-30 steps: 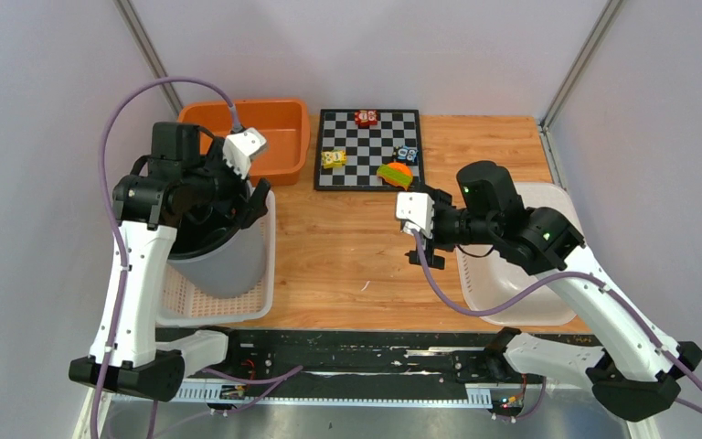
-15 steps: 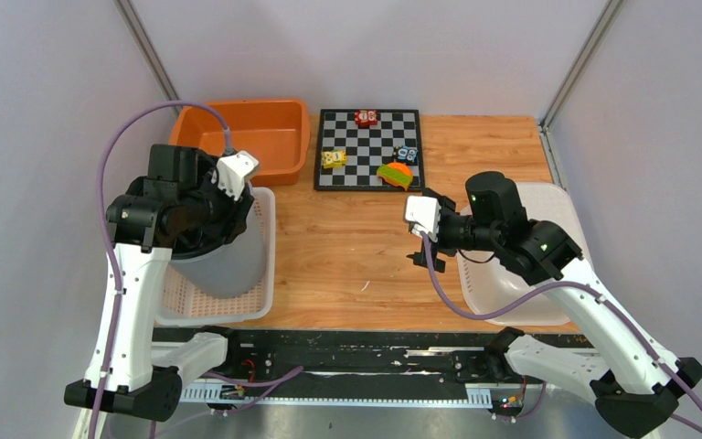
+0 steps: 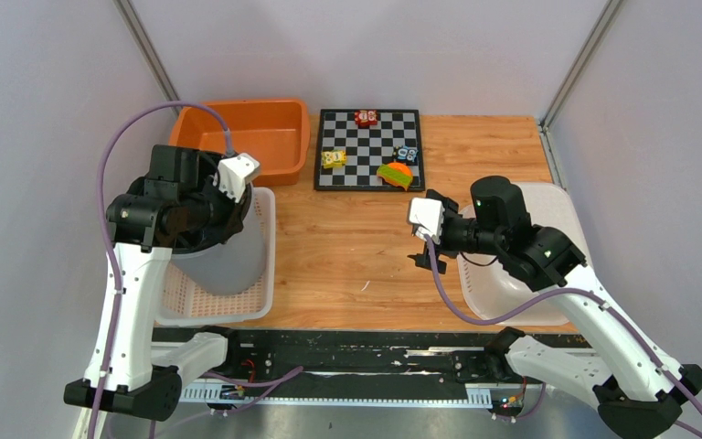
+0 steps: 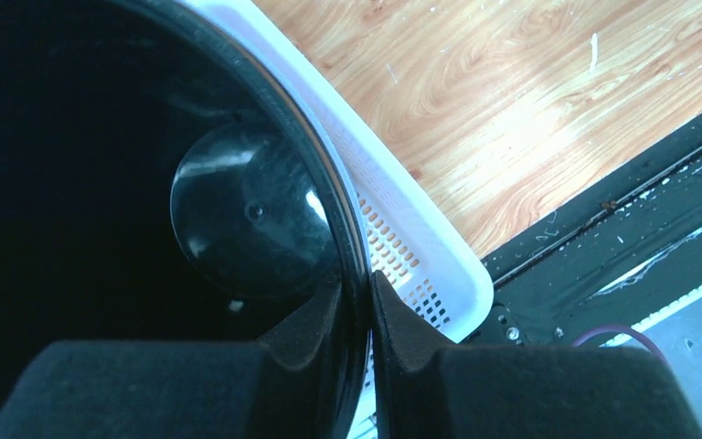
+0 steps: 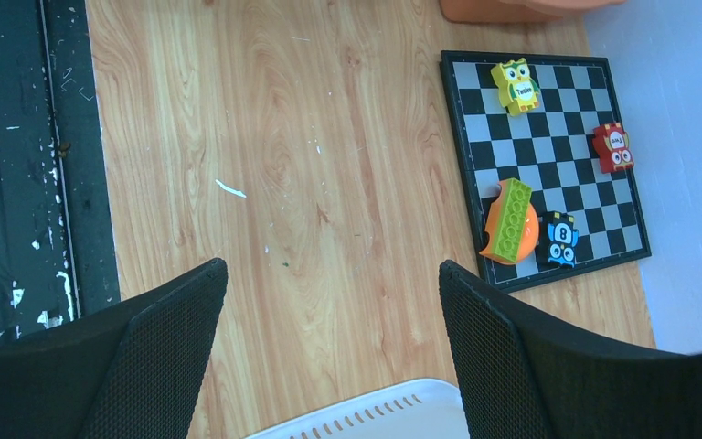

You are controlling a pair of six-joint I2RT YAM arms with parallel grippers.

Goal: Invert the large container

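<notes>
Pale grey walls close in a wooden surface with the two arms bolted at its near edge. The biggest thing on it is the container, a grey-walled bin with a black inside. It stands upright at the left in a white basket, mouth up and long axis vertical; the left wrist view looks down past the rim to its round floor. Behind it sits an orange tub, and at the far right a white basin lies under the right arm. A chessboard at the back centre carries a few small toys. The left pincer is clamped on the container: one finger is inside the black wall and one outside, with the thin rim squeezed between them, on the side that faces the open wood. The container therefore stands directly below and around this pincer, and the basket wall stands just beside the outer finger. The right pincer hovers above bare wood near the chessboard with its fingers spread and nothing between them, well apart from the container. The left arm is plainly the nearer, and the grasp looks made, while the turn itself is not yet done. Judging from this, the next move calls for lifting the container clear of the basket and then rolling the wrist so the mouth swings down. A pinch on so thin a rim could slip under the load.
</notes>
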